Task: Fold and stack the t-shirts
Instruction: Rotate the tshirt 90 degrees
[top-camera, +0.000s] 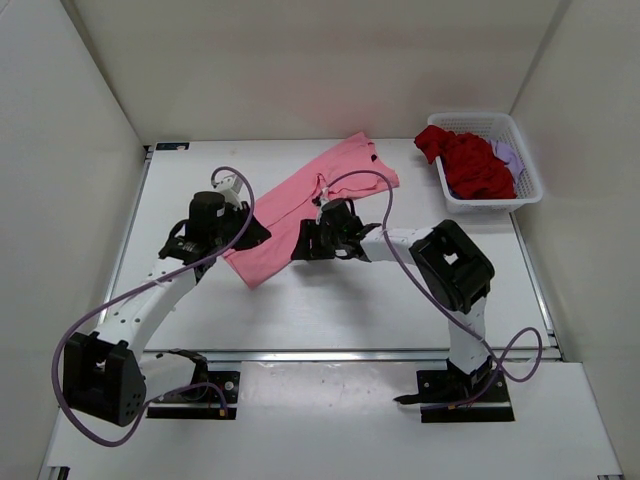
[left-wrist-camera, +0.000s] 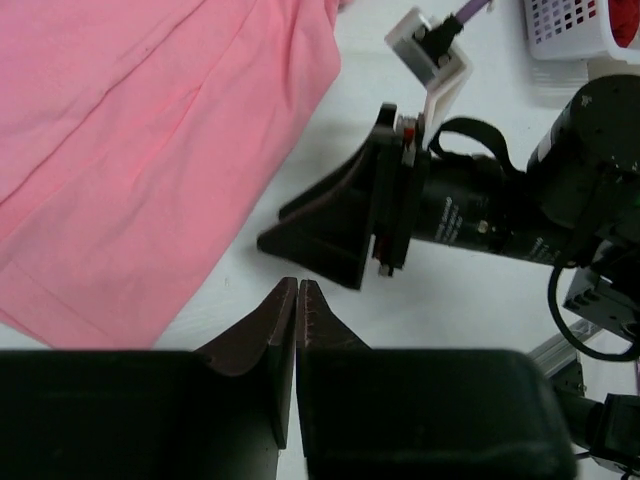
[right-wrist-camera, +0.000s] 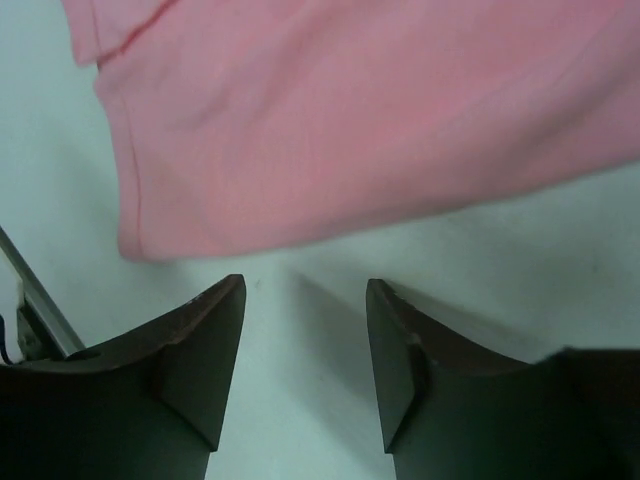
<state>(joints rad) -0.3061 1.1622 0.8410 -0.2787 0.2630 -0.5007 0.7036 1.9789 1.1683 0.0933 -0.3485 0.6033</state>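
**Pink shirt part-folded, 2 more wait in the basket**

The pink shirt (top-camera: 305, 205) lies on the table (top-camera: 350, 300) as a long slanted strip, so folding shirt 1 looks under way. The left hand (left-wrist-camera: 298, 290) is pressed together on nothing beside the strip's near end. The right hand (right-wrist-camera: 305, 290) stands apart over bare table by its edge. Next, probably, grip an end and double it over. The dark red shirt (top-camera: 470, 165) and lavender shirt (top-camera: 508, 155) sit in the basket (top-camera: 528, 190).

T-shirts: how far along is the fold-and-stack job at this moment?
Done: nothing stacked; the pink t-shirt lies on the table as a narrow diagonal strip, seemingly part folded. In hand: nothing gripped; the left end effector is shut and the right end effector open, both beside it. Left: finish pink, then the dark red t-shirt and lavender t-shirt, bunched in the white basket.
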